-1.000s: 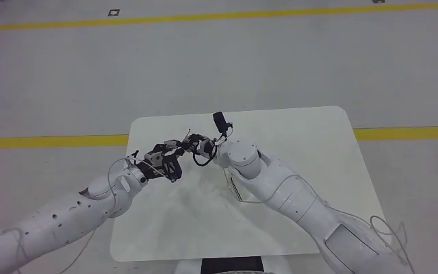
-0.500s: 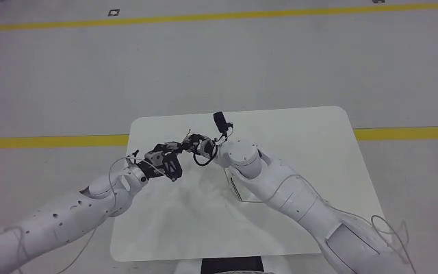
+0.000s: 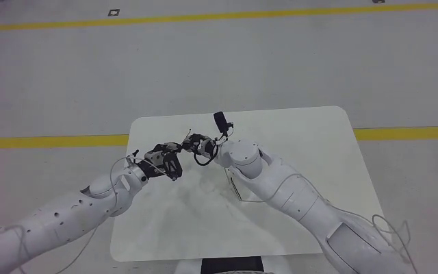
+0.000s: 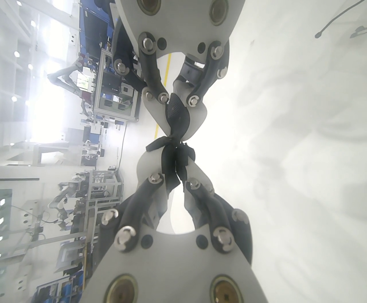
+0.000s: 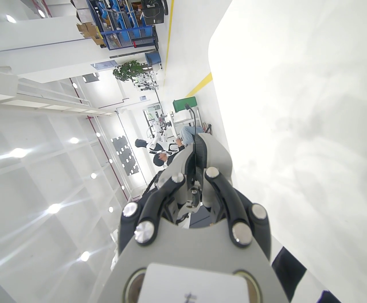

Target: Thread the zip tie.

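Note:
Above the white table (image 3: pixel 308 137) the two grippers meet tip to tip. My left gripper (image 3: pixel 174 155) comes in from the near left and is shut on the black zip tie (image 4: pixel 156 145). In the left wrist view its fingertips (image 4: pixel 176 163) close on the tie's dark bunched part, with the right gripper (image 4: pixel 175 135) pinching the same tie directly opposite. My right gripper (image 5: pixel 197 143) is shut on a thin black strap of the zip tie (image 5: pixel 195 126) that sticks out past its fingers. In the top view the right gripper (image 3: pixel 187 144) holds the strap's free end (image 3: pixel 189 132) pointing away from the table.
A faint clear sheet-like outline (image 3: pixel 237 188) lies on the table under the right forearm. Two small dark thin pieces (image 4: pixel 327 27) lie farther off on the tabletop. The table's rounded edge (image 5: pixel 210 46) borders a floor with yellow lines.

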`<state>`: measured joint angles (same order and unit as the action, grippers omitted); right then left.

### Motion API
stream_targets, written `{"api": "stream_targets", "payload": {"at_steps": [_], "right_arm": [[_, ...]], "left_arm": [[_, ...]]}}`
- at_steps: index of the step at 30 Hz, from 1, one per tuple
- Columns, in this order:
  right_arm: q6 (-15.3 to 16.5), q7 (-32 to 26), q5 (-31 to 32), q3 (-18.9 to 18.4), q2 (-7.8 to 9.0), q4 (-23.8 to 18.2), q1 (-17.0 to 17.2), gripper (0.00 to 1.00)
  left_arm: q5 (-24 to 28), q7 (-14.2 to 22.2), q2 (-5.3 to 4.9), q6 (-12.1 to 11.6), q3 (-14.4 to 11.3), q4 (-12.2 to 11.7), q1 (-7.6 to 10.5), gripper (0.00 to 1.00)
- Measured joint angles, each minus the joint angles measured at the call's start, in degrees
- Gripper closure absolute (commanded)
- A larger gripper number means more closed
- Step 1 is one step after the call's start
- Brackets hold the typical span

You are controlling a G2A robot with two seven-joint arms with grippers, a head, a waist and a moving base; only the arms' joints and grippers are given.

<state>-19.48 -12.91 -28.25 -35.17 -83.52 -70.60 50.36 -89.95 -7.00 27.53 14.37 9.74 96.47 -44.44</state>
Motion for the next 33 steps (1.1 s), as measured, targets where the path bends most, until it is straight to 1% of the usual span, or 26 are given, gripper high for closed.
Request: {"api": "stream_targets", "payload": {"at_steps": [6,15,16,17,18,20,21,22,23,27,33], "right_arm": [[0.0,-0.45,-0.48,0.71,0.02,0.65,-0.5,1.0],[0.0,0.06,-1.19,1.13,0.16,0.62,-0.8,1.0],[0.0,0.13,-1.23,1.15,0.18,0.59,-0.8,0.92],[0.0,0.2,-1.28,1.18,0.2,0.56,-0.8,0.78],[0.0,0.29,-1.35,1.2,0.22,0.52,-0.8,0.69],[0.0,0.42,-1.46,1.23,0.25,0.46,-0.8,0.64],[0.0,0.49,-1.54,1.26,0.27,0.43,-0.8,0.59],[0.0,0.55,-1.59,1.29,0.29,0.41,-0.8,0.56],[0.0,0.6,-1.63,1.32,0.3,0.4,-0.8,0.54],[0.0,0.8,-1.86,1.52,0.35,0.43,-0.87,0.57],[0.0,1.2,-2.19,1.74,0.44,0.47,-1.03,0.56]], "left_arm": [[0.0,-0.09,0.23,-0.31,0.0,-0.47,0.1,1.0],[0.0,-0.41,0.34,-0.13,0.0,-0.97,0.11,1.0],[0.0,-0.45,0.34,-0.08,0.0,-0.97,0.1,1.0],[0.0,-0.5,0.34,-0.03,0.0,-0.96,0.09,1.0],[0.0,-0.57,0.33,0.02,0.0,-0.95,0.07,1.0],[0.0,-0.65,0.31,0.12,0.0,-0.92,0.02,1.0],[0.0,-0.69,0.29,0.18,0.0,-0.89,-0.03,1.0],[0.0,-0.74,0.28,0.22,0.0,-0.86,-0.06,1.0],[0.0,-0.79,0.26,0.26,0.0,-0.83,-0.09,1.0],[0.0,-1.07,0.2,0.43,0.05,-0.64,-0.29,1.0],[0.0,-1.42,0.19,0.38,0.38,-0.26,-0.75,1.0]]}}
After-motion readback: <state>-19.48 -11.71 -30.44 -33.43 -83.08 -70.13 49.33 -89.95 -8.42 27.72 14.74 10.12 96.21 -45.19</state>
